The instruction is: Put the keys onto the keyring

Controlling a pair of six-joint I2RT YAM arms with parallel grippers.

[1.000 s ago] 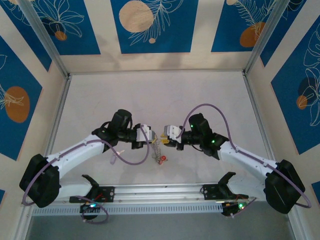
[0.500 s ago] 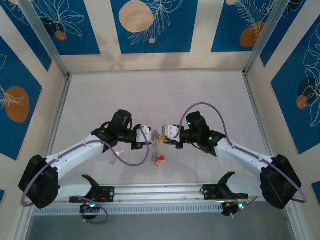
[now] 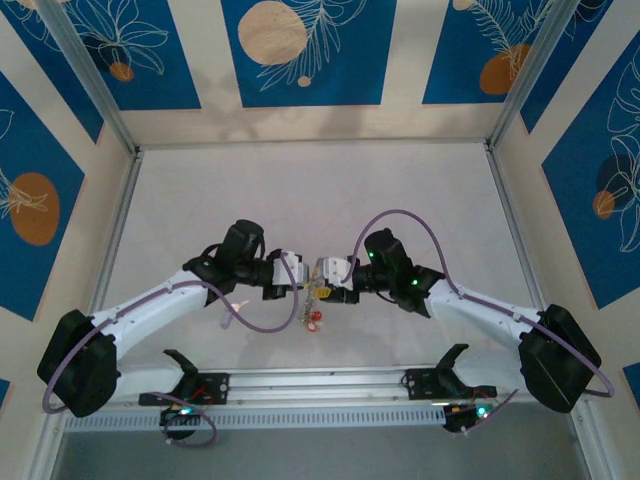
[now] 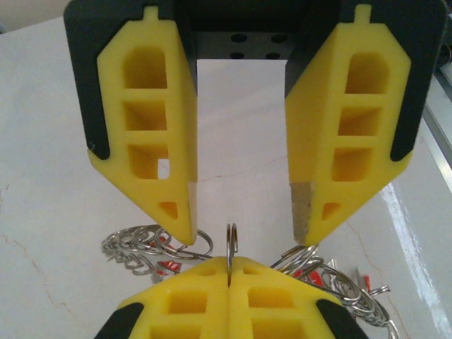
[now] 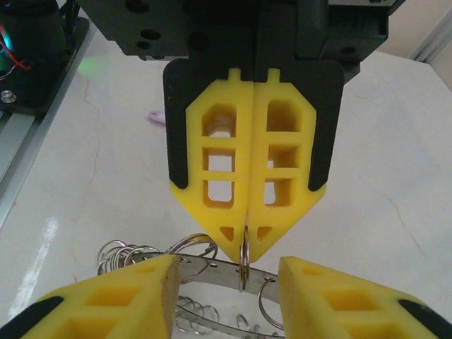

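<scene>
**A:** Where is the keyring?

**B:** Low centre in my left wrist view. My left gripper (image 4: 229,263) is pinched fully shut on one thin loop (image 4: 230,244) of the keyring (image 5: 212,268). The rest of the silver bunch spills out to the lower left and lower right, with the red keys (image 3: 313,322) among it. I can't tell whether it rests on the table (image 3: 300,190).

**A:** And the other gripper?

**B:** Just beyond the loop, in the upper half of that frame. My right gripper (image 4: 244,234) has its jaws spread, one finger on either side of the loop, and it is holding nothing.

**A:** How will the keyring handle?

**B:** I judge it light, stiff and hard, and the wire probably slippery against the pads. The bunch looks loose, so I expect it to swing. The keys are tiny and thin, so they would be easy to lose. I'd grip a loop across its flat faces, low down, leaving its top arc free.

**A:** Which way does it point?

**B:** The loop stands upright, edge-on to both wrist cameras, so its plane runs from one gripper toward the other. In the right wrist view, the keyring's flat band runs left to right across the bottom.
</scene>
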